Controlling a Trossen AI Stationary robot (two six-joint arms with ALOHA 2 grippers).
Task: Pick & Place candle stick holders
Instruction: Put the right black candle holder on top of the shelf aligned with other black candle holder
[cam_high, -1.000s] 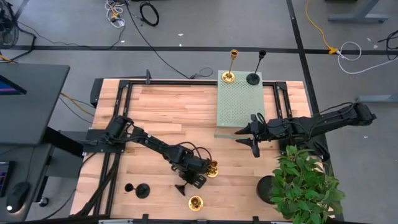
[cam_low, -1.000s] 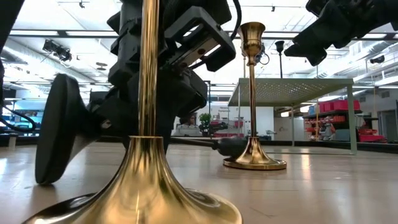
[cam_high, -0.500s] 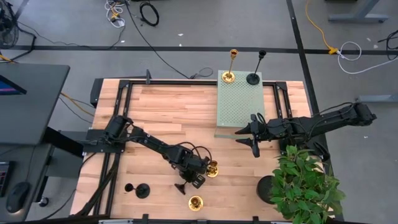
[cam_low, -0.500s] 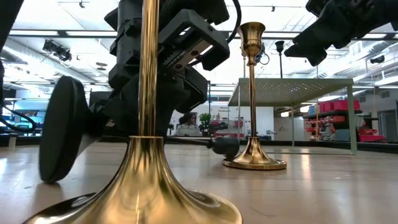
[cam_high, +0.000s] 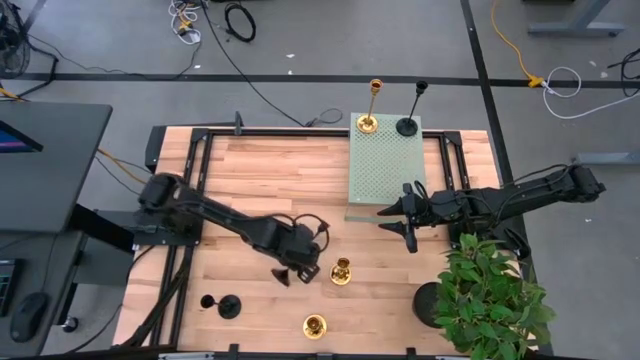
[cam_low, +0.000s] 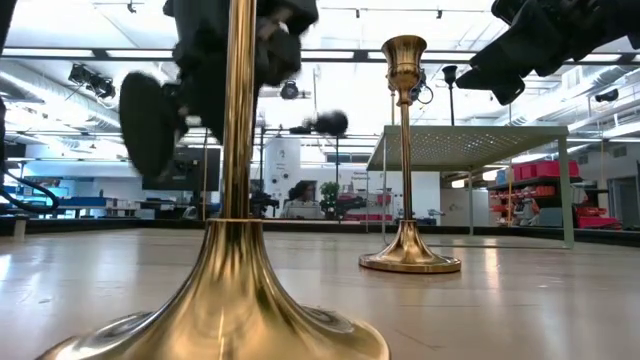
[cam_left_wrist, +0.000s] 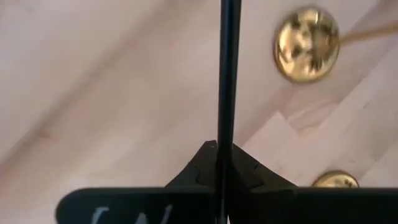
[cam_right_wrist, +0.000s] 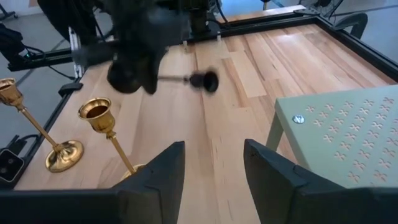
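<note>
My left gripper (cam_high: 298, 262) is shut on a black candlestick (cam_right_wrist: 163, 76) at the table's middle front. The candlestick lies about level above the table, its round base (cam_low: 145, 125) toward the near edge and its cup end (cam_low: 330, 123) toward the far edge. Two gold candlesticks (cam_high: 342, 272) (cam_high: 316, 325) and another black one (cam_high: 222, 305) stand on their bases on the table. A gold one (cam_high: 370, 112) and a black one (cam_high: 410, 118) stand on the green perforated stand (cam_high: 385, 165). My right gripper (cam_high: 405, 222) is open and empty near the stand's front edge. My left gripper pinches the black candlestick's thin stem (cam_left_wrist: 227, 118) between its two fingers (cam_left_wrist: 205, 168), near the base. It comes at it from above. The candlestick is lifted clear of the table and lies about level, base toward the near edge.
A potted green plant (cam_high: 490, 295) stands at the near right corner, close under my right arm. A black frame (cam_high: 300, 133) runs round the tabletop. Bare wood lies at the far left (cam_high: 270, 170).
My left gripper has gone up and a little toward the far left with the black candlestick. The candlestick, whose base was down by the table a second ago, now hangs clear of it and about level.
</note>
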